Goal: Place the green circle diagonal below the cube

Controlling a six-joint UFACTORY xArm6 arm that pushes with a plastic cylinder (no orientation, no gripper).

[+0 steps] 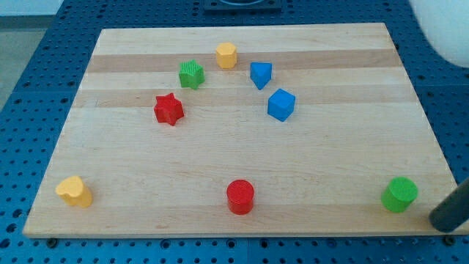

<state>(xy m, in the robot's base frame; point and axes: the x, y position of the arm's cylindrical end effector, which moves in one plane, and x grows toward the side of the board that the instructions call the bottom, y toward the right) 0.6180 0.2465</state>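
Your green circle [399, 194] sits near the board's [242, 154] lower right corner, and my tip [442, 220] is just beside it, to the view's right and slightly lower, with a small gap between them. There is no pincer on this arm, only the rod, so nothing is spread or pinched.

The blue cube [281, 105] lies well apart from the circle, up and to the view's left, right of the board's centre. Just above it, toward the view's top, is a second blue block [261, 75], wedge-like in shape. Further left along the top you see a yellow hexagon [226, 55], a green star [191, 74] and a red star [168, 109].

Along the bottom edge, a red cylinder [240, 196] stands near the middle and a yellow heart [75, 191] near the left corner.

The wood between circle and cube is bare.

The rod enters from the view's lower right corner, leaning, with only its dark lower end showing at the board's edge.
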